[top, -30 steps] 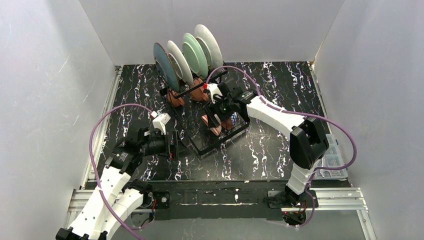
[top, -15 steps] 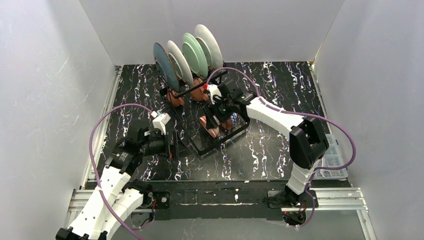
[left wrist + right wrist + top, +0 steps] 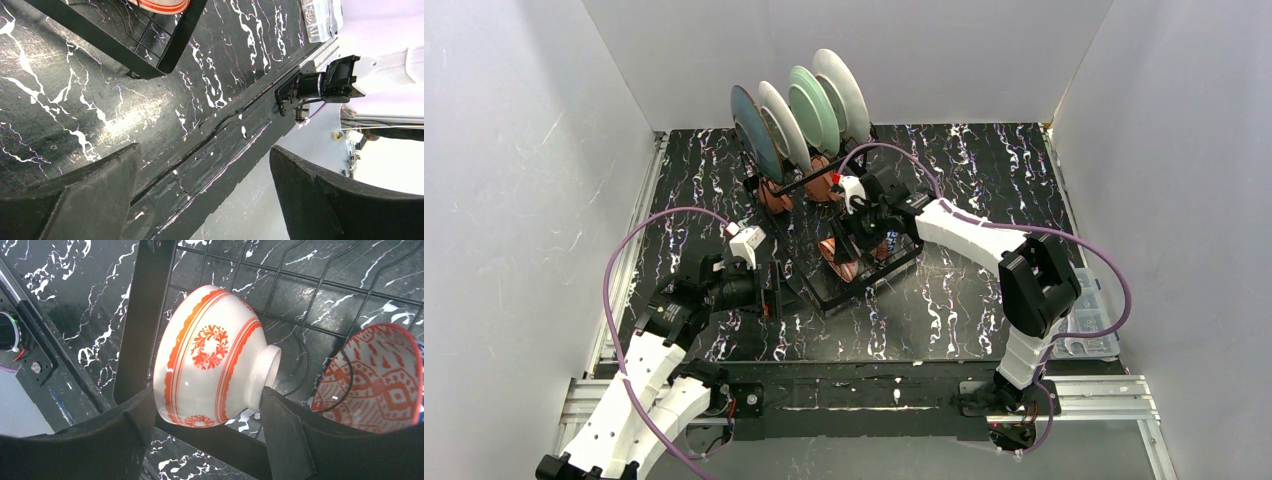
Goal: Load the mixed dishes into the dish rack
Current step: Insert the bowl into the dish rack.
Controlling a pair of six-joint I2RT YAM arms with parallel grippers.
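Table (image 3: 984,180): black marbled top, carrying all items. Dish rack (image 3: 874,277): black wire, set diagonally mid-table. Four plates stood upright in its far slots: dark teal plate (image 3: 752,130), white plate (image 3: 782,125), pale green plate (image 3: 812,108) and a fourth pale plate (image 3: 842,92). Left gripper (image 3: 204,155): parked over bare table just beside the rack's near corner, jaws spread wide, nothing between them, unmoved over the last second. Right gripper (image 3: 206,392): reached over the rack's near end, jaws set well apart and closed on a bowl, one finger against its rim and the other at its foot. Two terracotta mugs (image 3: 774,195) (image 3: 822,185): lodged under the plates. Second patterned bowl (image 3: 375,380): propped on edge on the grid, near the held one. Held bowl (image 3: 210,355): white with red bands, on its side over the rack's near rail. In the last second it had shifted slightly toward the near side and down, with the grip width unchanged. Whether it already rested on the wire could not be told. Judged the last piece to load, with only release and withdrawal outstanding.
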